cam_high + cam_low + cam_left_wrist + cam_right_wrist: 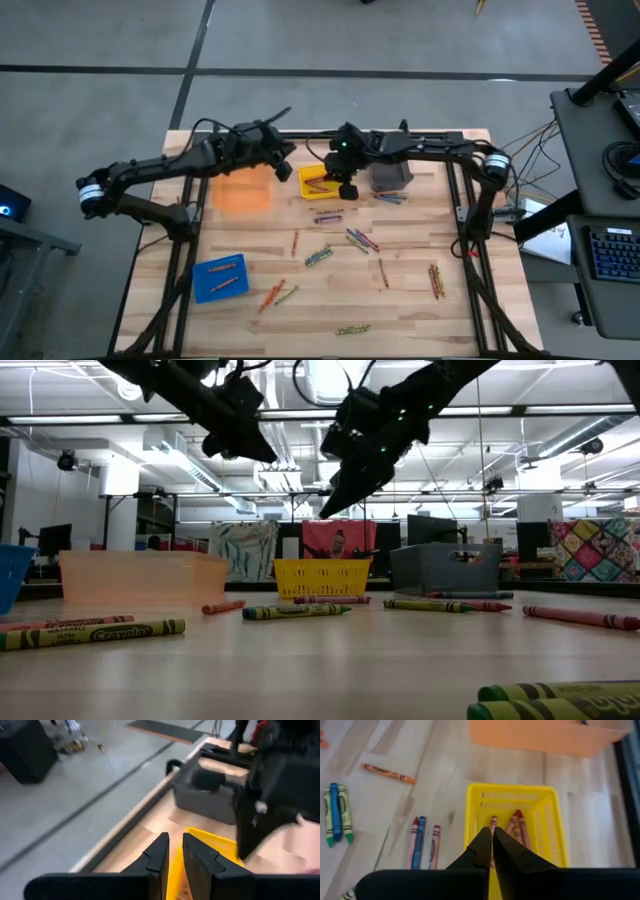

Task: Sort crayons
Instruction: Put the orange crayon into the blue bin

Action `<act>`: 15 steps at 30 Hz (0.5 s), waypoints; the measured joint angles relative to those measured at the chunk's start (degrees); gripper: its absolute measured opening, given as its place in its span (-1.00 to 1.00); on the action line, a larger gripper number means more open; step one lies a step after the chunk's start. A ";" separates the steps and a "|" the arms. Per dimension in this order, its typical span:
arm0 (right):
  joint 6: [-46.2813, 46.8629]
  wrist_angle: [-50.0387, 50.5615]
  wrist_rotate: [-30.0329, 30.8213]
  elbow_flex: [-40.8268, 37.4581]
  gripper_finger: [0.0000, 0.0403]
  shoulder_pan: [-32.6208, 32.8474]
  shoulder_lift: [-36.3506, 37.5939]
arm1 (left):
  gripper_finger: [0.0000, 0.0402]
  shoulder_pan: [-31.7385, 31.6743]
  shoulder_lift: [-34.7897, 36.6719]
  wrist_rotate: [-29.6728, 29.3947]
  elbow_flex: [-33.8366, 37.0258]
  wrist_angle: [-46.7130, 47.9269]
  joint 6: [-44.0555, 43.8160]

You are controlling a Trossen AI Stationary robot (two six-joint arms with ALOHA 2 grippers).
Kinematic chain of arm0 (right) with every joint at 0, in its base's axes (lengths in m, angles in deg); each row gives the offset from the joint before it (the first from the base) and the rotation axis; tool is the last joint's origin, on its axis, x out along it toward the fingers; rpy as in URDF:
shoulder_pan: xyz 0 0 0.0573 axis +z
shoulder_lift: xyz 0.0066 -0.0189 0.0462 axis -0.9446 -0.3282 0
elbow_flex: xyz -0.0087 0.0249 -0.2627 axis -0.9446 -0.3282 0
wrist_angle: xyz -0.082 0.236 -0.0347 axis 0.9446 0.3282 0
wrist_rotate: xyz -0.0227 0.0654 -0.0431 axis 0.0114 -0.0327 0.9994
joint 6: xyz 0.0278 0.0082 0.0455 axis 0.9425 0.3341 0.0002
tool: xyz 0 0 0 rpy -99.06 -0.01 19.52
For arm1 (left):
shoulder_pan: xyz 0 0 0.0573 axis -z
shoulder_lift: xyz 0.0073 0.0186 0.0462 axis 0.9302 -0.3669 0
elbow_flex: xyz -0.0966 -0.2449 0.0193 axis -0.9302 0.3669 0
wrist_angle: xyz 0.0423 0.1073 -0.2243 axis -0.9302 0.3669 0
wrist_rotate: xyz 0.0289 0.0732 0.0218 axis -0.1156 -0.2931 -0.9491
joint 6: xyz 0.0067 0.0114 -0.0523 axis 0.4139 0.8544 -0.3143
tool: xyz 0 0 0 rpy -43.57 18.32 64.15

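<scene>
Overhead, right gripper [491, 836] hangs above yellow bin [547, 827], fingers closed, empty; left gripper [173, 851] raised, fingers narrowly apart.

Three bins line the table's [420, 310] far edge: one bin [243, 190] at left, a middle bin [322, 181] holding crayons [516, 826], another bin [391, 176] at right. A fourth bin [219, 277] sits near-left; loose crayons [360, 240] lie scattered between.

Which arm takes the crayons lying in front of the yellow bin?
Right, probably. The right gripper hangs shut over the yellow bin, beside those crayons. The left gripper sits farther back, near the orange bin.
</scene>
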 joint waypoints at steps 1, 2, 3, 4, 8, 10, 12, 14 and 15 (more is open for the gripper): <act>0.53 -0.41 1.21 -0.99 -0.96 0.22 1.16 | -0.81 0.83 0.12 0.00 -0.01 0.68 -1.46; 0.99 -0.55 2.78 -2.12 -0.96 0.41 2.45 | -0.81 1.68 0.28 0.02 -0.02 1.78 -3.00; 1.49 -0.22 4.79 -3.32 -0.96 0.80 3.63 | -0.81 2.69 0.39 0.02 -0.02 3.34 -4.71; 1.80 0.08 6.84 -4.47 -0.96 1.24 4.85 | -0.81 3.73 0.52 0.00 -0.03 4.93 -6.32; 4.30 0.47 10.53 -9.10 -0.96 3.43 10.48 | -0.81 8.27 0.64 0.08 -0.07 12.93 -14.17; 6.49 0.31 10.53 -11.25 -0.96 4.36 13.32 | -0.81 10.60 0.58 0.34 -0.07 16.15 -20.05; 8.20 0.53 10.55 -13.17 -0.96 5.15 16.07 | -0.81 12.90 0.39 1.93 -0.07 17.93 -25.81; 9.65 0.76 10.62 -15.07 -0.96 5.95 18.66 | -0.81 15.68 0.22 3.41 -0.07 18.91 -31.34; 10.40 0.74 10.75 -15.92 -0.96 6.31 19.96 | -0.81 17.28 0.06 3.50 -0.07 18.49 -34.12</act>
